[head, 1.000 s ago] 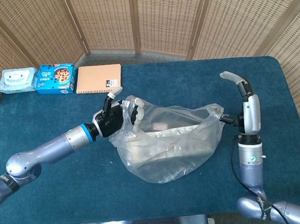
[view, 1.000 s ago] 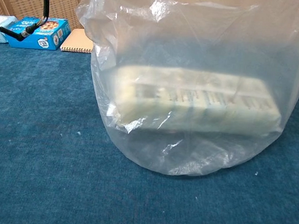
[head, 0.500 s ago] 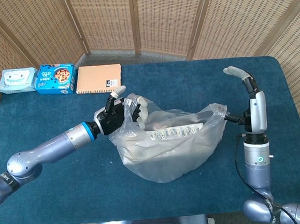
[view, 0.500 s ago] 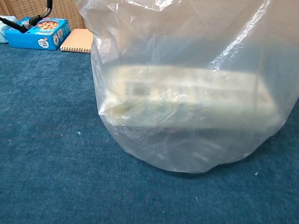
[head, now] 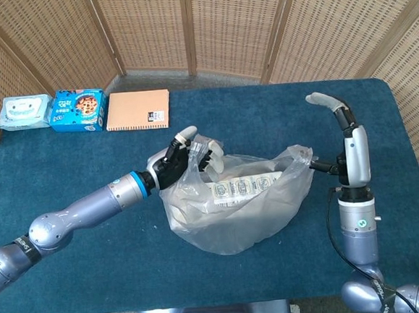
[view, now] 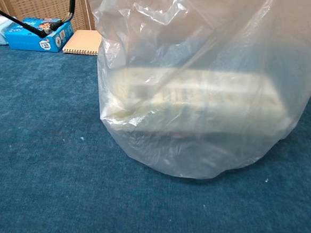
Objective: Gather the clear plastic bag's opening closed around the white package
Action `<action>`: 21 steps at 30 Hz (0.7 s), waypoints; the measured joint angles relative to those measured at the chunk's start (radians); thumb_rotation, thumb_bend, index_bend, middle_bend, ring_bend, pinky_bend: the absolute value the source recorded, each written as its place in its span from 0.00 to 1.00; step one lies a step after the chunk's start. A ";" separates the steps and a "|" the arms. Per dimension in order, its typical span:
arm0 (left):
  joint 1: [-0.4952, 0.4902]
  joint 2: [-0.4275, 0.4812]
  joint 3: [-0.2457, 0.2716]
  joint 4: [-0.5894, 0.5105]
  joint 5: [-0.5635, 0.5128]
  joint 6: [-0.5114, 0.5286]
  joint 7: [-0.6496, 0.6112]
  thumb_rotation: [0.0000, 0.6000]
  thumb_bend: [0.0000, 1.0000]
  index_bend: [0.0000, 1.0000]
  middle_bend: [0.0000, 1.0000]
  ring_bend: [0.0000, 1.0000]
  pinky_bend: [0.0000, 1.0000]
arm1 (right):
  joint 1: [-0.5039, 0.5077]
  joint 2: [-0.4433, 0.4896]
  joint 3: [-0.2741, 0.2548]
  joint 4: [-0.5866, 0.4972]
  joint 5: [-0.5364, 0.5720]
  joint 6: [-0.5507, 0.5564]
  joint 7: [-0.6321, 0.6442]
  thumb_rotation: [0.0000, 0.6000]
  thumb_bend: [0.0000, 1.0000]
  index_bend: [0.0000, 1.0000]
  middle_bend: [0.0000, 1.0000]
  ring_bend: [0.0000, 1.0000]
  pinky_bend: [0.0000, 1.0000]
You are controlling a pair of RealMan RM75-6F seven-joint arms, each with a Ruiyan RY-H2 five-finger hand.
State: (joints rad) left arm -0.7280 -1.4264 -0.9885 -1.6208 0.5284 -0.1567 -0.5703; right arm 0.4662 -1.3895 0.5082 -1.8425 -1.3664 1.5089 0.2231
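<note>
Shifted rightward, left robot hand (head: 186, 156) grips clear plastic bag (head: 235, 209); right robot hand (head: 335, 117) unclear.

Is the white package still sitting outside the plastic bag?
No, in the head view the white package lies inside the clear plastic bag, seen through its open top and film.

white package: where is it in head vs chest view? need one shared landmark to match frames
Head view: white package lies centre frame inside the clear plastic bag, label strip showing, just right of the left hand.
Chest view: white package spans mid-frame, blurred behind the bag wall.
Shared landmark: blue box beside the tan notebook, far left of the table.
</note>
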 measured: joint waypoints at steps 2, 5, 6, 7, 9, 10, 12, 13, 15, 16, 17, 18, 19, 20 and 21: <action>-0.008 -0.003 0.005 -0.002 0.009 0.003 0.006 0.00 0.29 0.43 0.50 0.41 0.41 | 0.002 0.004 0.002 -0.003 0.000 0.002 0.000 1.00 0.11 0.23 0.29 0.23 0.13; -0.016 -0.005 0.011 -0.004 0.022 0.006 0.013 0.00 0.29 0.43 0.48 0.38 0.40 | 0.004 0.010 0.002 -0.010 0.001 0.000 -0.006 1.00 0.12 0.22 0.29 0.23 0.13; -0.019 -0.006 0.012 -0.004 0.027 0.008 0.016 0.00 0.29 0.43 0.47 0.37 0.39 | 0.005 0.011 0.002 -0.012 0.002 0.000 -0.007 1.00 0.11 0.22 0.29 0.23 0.13; -0.022 -0.007 0.014 -0.005 0.033 0.009 0.020 0.00 0.29 0.43 0.47 0.36 0.39 | 0.010 0.011 0.005 -0.010 0.007 -0.004 -0.009 1.00 0.12 0.22 0.29 0.23 0.13; -0.026 -0.010 0.016 -0.007 0.043 0.012 0.028 0.00 0.28 0.43 0.46 0.35 0.38 | 0.020 0.011 0.010 -0.007 0.016 -0.013 -0.012 1.00 0.12 0.22 0.29 0.22 0.13; -0.028 -0.013 0.017 -0.009 0.049 0.015 0.033 0.00 0.28 0.43 0.45 0.34 0.37 | 0.024 0.012 0.010 -0.006 0.019 -0.017 -0.017 1.00 0.12 0.22 0.28 0.22 0.13; -0.029 -0.017 0.018 -0.010 0.055 0.016 0.038 0.00 0.28 0.43 0.44 0.32 0.35 | 0.028 0.012 0.008 -0.004 0.019 -0.021 -0.020 1.00 0.12 0.22 0.28 0.22 0.13; -0.030 -0.019 0.019 -0.011 0.058 0.016 0.041 0.00 0.28 0.43 0.44 0.31 0.35 | 0.030 0.012 0.007 -0.003 0.021 -0.023 -0.021 1.00 0.12 0.22 0.28 0.22 0.13; -0.032 -0.022 0.020 -0.011 0.061 0.015 0.043 0.00 0.28 0.43 0.43 0.30 0.33 | 0.033 0.011 0.005 -0.003 0.023 -0.025 -0.024 1.00 0.11 0.23 0.28 0.22 0.13; -0.033 -0.024 0.021 -0.011 0.064 0.015 0.044 0.00 0.28 0.43 0.43 0.30 0.33 | 0.036 0.010 0.006 -0.002 0.025 -0.027 -0.025 1.00 0.11 0.22 0.28 0.22 0.12; -0.033 -0.025 0.021 -0.011 0.066 0.016 0.046 0.00 0.28 0.43 0.43 0.29 0.33 | 0.039 0.009 0.006 -0.001 0.026 -0.028 -0.026 1.00 0.11 0.22 0.28 0.22 0.12; -0.034 -0.026 0.022 -0.012 0.068 0.018 0.047 0.00 0.27 0.43 0.43 0.29 0.33 | 0.041 0.008 0.006 0.000 0.026 -0.029 -0.027 1.00 0.12 0.22 0.28 0.22 0.12; -0.035 -0.028 0.024 -0.012 0.071 0.021 0.049 0.00 0.27 0.43 0.42 0.29 0.33 | 0.043 0.007 0.006 0.000 0.027 -0.030 -0.028 1.00 0.11 0.22 0.28 0.22 0.12; -0.036 -0.030 0.025 -0.012 0.072 0.023 0.049 0.00 0.27 0.43 0.42 0.29 0.33 | 0.045 0.007 0.006 0.000 0.028 -0.031 -0.029 1.00 0.12 0.22 0.28 0.22 0.12; -0.037 -0.031 0.026 -0.012 0.073 0.024 0.050 0.00 0.27 0.43 0.42 0.29 0.33 | 0.047 0.006 0.006 0.000 0.028 -0.033 -0.030 1.00 0.12 0.22 0.28 0.22 0.12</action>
State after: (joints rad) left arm -0.7648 -1.4576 -0.9626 -1.6330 0.6017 -0.1322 -0.5205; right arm 0.5134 -1.3832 0.5139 -1.8421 -1.3380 1.4759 0.1930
